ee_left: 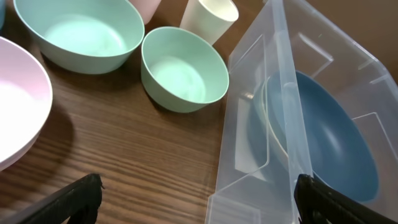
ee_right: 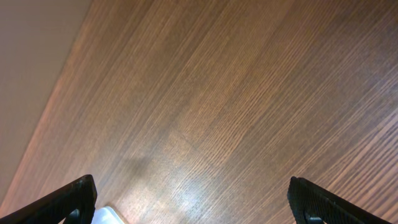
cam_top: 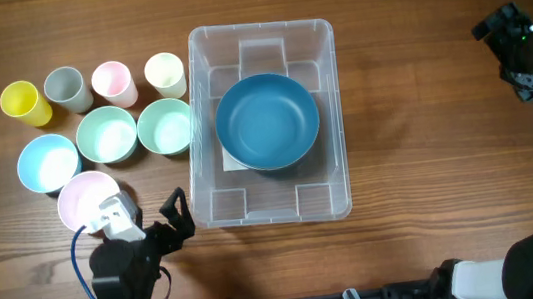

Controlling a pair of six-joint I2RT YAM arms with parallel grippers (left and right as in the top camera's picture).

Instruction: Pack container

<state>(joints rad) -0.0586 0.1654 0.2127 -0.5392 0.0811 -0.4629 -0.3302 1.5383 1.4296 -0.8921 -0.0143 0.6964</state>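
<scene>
At the near edge of the table, brown wood grain with a slight sheen, the left gripper sat with its fingers spread wide and nothing between them, just off the near-left corner of the container. The arm's white wrist part covered a bit of a pale pink bowl beside it. The container was a clear plastic bin with rounded corners and moulded steps in the floor, sitting mid-table with a matte dark blue bowl inside. Just beside its left wall was a small mint bowl, then a big mint bowl and a light blue bowl. Behind those ran a row: yellow cup, grey cup, pink cup, cream cup. Way off at the far right, the right gripper hung over bare wood, fingers also wide apart and empty, with only plain beige past the table edge.
</scene>
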